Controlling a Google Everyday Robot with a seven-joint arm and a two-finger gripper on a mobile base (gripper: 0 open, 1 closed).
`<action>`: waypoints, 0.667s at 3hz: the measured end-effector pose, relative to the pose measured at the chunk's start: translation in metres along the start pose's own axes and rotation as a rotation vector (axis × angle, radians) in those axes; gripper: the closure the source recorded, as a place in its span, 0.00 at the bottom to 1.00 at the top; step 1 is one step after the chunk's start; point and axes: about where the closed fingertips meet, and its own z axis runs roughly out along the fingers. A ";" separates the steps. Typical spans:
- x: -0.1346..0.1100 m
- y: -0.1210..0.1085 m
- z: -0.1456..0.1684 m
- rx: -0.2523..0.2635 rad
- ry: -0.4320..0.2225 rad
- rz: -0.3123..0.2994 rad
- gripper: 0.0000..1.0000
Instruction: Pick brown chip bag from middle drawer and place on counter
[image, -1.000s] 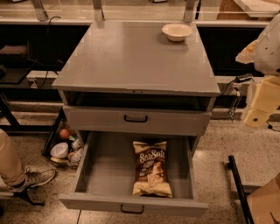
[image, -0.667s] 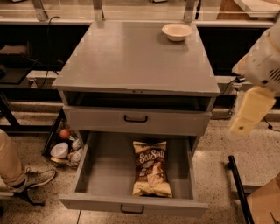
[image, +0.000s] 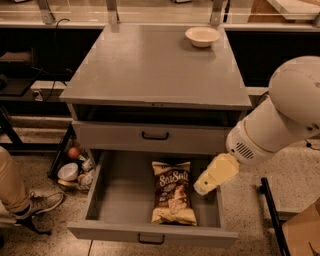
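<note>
The gripper (image: 201, 187), a cream wedge at the end of the arm, hangs tip-down over the right side of the open middle drawer (image: 96, 186), just inside its right wall. Whether it is spread or pressed together cannot be told. It holds nothing.

Just beside the gripper, toward the drawer's middle and lower down, the brown chip bag (image: 172, 192) lies flat on the drawer floor, lengthwise, lettering up, apart from the gripper.

A second ago the gripper was out beyond the cabinet's right side, clear of the drawer. It has since swung inward and down to the bag's flank, while the bag has not shifted. This reads as the reach before the grasp, with lifting and placing not yet begun.

Close behind the gripper sits the right drawer wall, so there is little slack on that side. Beyond the bag the drawer floor is bare to the far wall. Above and behind the gripper the shut upper drawer front (image: 155, 136) and the counter's overhanging edge jut out, so a lift likely has to come forward first. The counter (image: 150, 65) is broad and flat, with a cream bowl (image: 202, 36) at its far corner.
</note>
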 end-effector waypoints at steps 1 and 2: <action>0.000 0.000 0.000 -0.001 0.002 -0.003 0.00; -0.001 -0.009 0.034 0.000 0.038 0.055 0.00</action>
